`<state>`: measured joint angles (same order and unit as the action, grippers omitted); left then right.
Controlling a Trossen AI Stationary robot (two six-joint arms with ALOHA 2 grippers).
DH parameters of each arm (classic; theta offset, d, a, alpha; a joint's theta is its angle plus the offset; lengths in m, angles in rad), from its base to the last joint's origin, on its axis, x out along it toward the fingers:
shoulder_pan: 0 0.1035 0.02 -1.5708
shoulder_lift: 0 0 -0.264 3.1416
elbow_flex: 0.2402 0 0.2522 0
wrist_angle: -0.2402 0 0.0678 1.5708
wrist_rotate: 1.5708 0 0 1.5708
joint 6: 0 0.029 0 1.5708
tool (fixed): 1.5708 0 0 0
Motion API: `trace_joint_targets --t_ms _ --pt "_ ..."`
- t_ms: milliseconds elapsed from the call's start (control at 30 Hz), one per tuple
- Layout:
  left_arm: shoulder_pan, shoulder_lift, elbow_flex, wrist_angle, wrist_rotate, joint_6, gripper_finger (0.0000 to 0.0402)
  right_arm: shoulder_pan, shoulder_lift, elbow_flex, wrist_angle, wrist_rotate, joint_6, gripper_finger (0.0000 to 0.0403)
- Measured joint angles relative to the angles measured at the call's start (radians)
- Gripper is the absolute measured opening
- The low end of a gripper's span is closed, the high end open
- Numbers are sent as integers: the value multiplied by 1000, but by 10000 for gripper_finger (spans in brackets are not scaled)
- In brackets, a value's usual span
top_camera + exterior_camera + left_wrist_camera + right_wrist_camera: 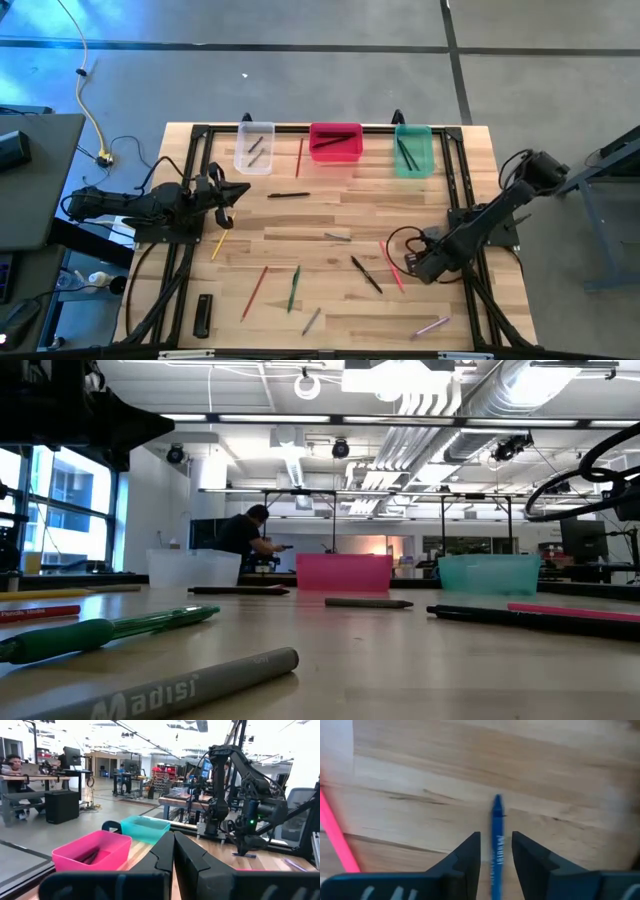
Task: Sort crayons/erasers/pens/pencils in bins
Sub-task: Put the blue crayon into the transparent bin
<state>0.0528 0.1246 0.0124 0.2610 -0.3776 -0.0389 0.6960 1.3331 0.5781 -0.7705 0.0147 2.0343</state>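
My right gripper (495,834) is low over the table at its right side (415,262). It is open, pointing down, with one finger on either side of a blue crayon (496,827) that lies flat on the wood. A gap shows on both sides of the crayon. My left gripper (173,836) is shut and empty at the table's left (235,192). The clear bin (254,146), pink-red bin (335,142) and green bin (413,150) stand in a row at the far edge, each holding a few sticks. Several sticks lie loose on the table, among them a black one (365,274) and a pink one (392,266).
A black pen (288,195), a red pencil (299,157), a yellow stick (219,244) and green (294,288) and grey (311,320) sticks lie across the middle. A flat black bar (203,315) lies near left. A black frame borders the table. A person (243,540) works far behind.
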Motion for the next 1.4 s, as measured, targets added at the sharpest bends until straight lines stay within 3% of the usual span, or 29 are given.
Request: trace_joint_targets --t_ms 367,467,700,933,1100,1233,1400 --pt "0 13 0 -5 -9 -97 0 -3 74 6 38 -12 -19 58" --pt "0 42 -1 -1 47 -100 0 -13 53 2 43 -14 -57 40" --pt "0 120 -1 71 20 -118 0 -85 -63 -3 27 30 -276 5" --pt "1 225 -1 171 11 -183 0 -250 -168 -2 154 159 -671 7" --pt "20 312 -1 239 16 -220 0 -426 -174 -4 371 173 -1049 7" --pt "50 382 -1 296 40 -247 0 -566 -166 -50 693 105 -1335 7" --pt "84 471 -1 401 114 -269 0 -721 -166 -109 1042 -26 -1571 7"
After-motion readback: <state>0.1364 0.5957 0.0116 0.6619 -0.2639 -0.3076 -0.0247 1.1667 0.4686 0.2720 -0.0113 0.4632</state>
